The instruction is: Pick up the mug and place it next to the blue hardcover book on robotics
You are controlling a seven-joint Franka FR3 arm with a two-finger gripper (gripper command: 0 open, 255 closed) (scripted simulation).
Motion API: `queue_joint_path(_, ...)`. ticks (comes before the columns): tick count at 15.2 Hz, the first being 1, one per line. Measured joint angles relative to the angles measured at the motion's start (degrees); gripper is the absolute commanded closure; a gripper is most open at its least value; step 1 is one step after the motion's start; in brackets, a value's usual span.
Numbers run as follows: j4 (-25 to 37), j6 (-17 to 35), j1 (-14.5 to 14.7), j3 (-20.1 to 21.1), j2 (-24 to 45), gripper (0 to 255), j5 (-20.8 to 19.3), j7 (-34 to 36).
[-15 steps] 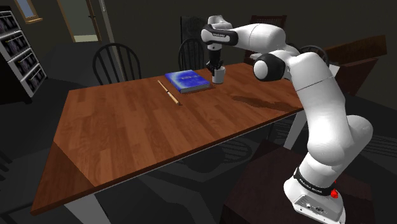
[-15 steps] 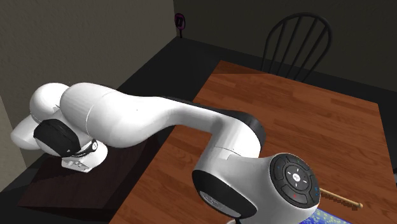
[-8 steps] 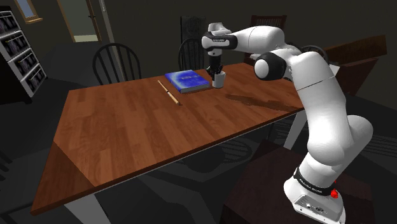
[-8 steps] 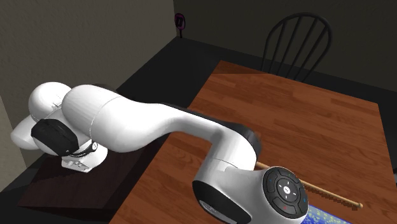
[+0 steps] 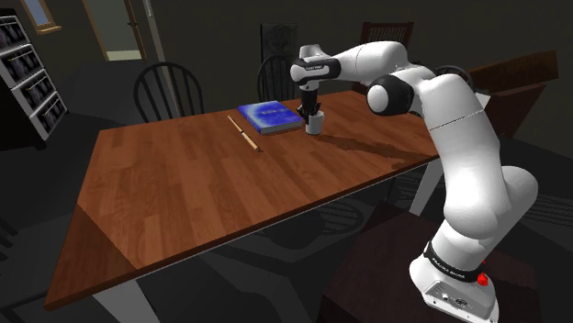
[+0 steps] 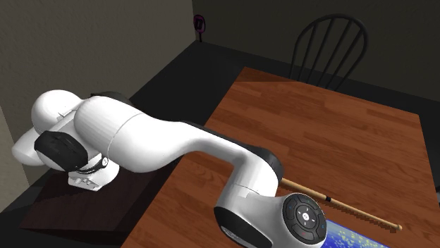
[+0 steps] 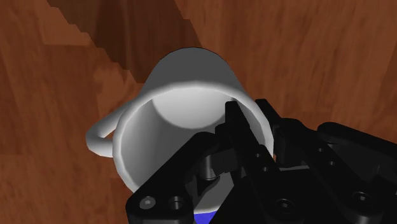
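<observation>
Black-fingered; grips white mug [image 7: 191,76] by the rim, fingers [image 7: 233,124] clamped on it, just beside blue book [image 5: 269,116], near the middle of wooden worktop's [image 5: 184,183] width.

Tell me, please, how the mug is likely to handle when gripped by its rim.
The mug looks rigid and smooth, so it may pivot where the fingers pinch one wall. Its side handle probably pulls weight off-centre.

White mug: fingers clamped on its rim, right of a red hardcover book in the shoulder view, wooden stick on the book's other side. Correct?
No: the hardcover book is blue, not red; the shoulder view shows it. The rest holds: fingers clamped on the rim of the white mug, right of the book, wooden stick on its other side.
</observation>
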Motion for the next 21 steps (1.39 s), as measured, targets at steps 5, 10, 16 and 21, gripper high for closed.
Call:
queue_joint_path(5, -1.11, 1.79, -0.06, 0.02, 0.67, 255, 0.04, -0.01)
queue_joint_path(10, -1.25, 1.92, -0.04, 0.02, 0.64, 0, 0.04, 0.01)
queue_joint_path(16, -1.23, 1.92, -0.04, 0.02, 0.64, 0, 0.03, 0.01)
queue_joint_path(21, 5.12, -4.56, 0.01, 0.02, 0.41, 0, 0.01, 0.09)
